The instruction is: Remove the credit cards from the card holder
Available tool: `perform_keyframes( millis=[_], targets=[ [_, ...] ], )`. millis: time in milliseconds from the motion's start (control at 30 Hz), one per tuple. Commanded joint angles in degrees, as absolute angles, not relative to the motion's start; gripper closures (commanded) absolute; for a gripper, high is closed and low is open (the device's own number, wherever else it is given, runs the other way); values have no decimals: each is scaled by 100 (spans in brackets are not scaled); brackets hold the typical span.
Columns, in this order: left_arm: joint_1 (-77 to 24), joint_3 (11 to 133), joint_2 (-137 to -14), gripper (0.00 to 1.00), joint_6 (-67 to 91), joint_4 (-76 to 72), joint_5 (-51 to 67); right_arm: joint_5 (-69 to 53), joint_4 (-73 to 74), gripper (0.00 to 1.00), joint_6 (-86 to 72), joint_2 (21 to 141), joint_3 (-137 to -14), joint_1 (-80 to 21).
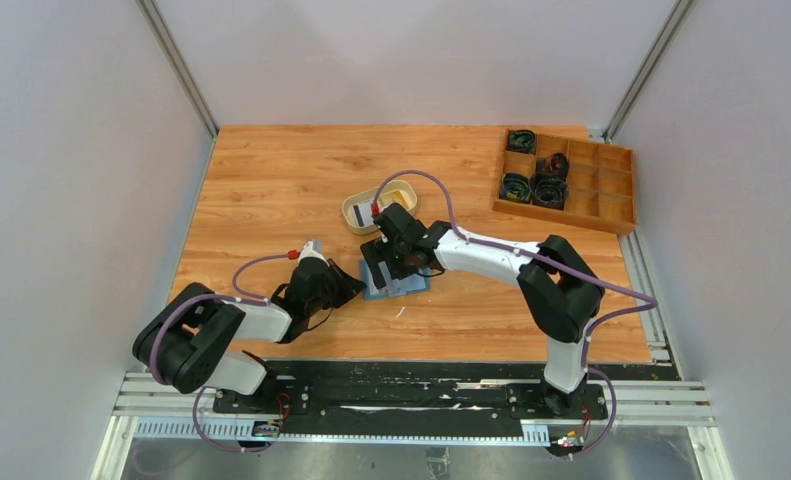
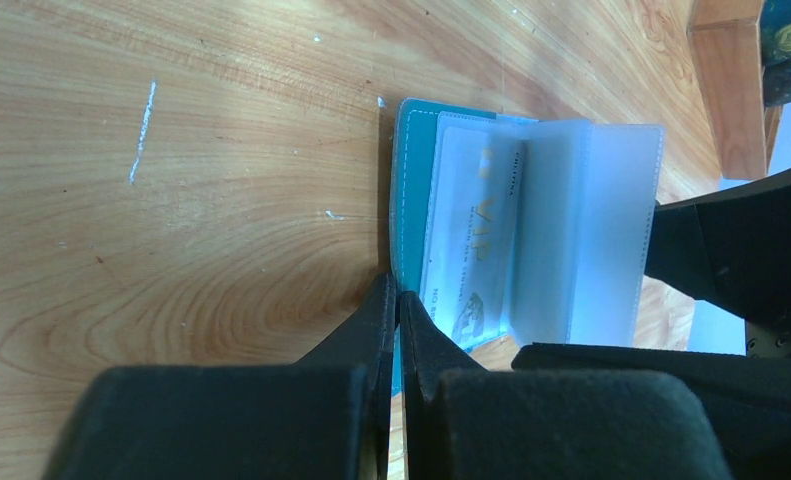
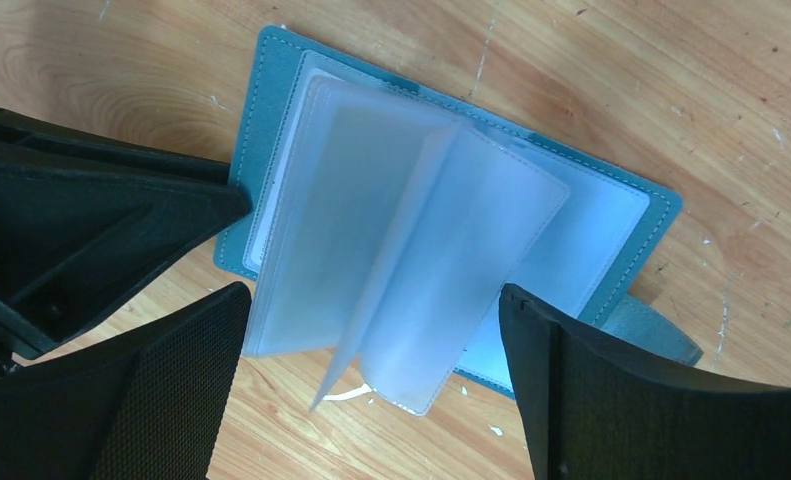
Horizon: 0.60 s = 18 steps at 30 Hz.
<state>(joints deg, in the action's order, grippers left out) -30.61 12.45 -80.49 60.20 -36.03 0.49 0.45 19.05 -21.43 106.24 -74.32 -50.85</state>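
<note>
Wooden table (image 1: pixel 271 190), compartment box (image 1: pixel 611 205) at its far right corner. Right gripper (image 3: pixel 371 300) spread wide, one finger on either side of the card holder (image 3: pixel 271 60). Left gripper (image 2: pixel 395 292) pressed together, tips holding the holder's edge. Holder lies open mid-table, just near of the cream tray (image 1: pixel 356 215), clear sleeves fanned up. One pale card (image 2: pixel 471 230) marked VIP sits in a sleeve.

Cream oval tray (image 1: pixel 348 214) on wood table (image 1: pixel 271 180); compartment box (image 1: pixel 601 205) well right of tray; black coiled items (image 1: pixel 531 182) in cells nearest tray
</note>
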Motion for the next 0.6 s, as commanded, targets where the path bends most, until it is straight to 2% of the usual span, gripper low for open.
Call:
perform_keyframes(
  millis=[0,333,567],
  targets=[
    [-3108,1155,-8236,100,5865,-2954,-35,-164,1845,2,-2128,10558,-7522,-5159],
    [-3116,1105,-8140,100,5862,-2957,-35,-14,1825,2,-2060,10654,-7319,-5135],
    [-3120,1059,-8077,100,5856,-2947,-35,-488,1333,2,-2098,10593,-6884,-4966]
  ],
)
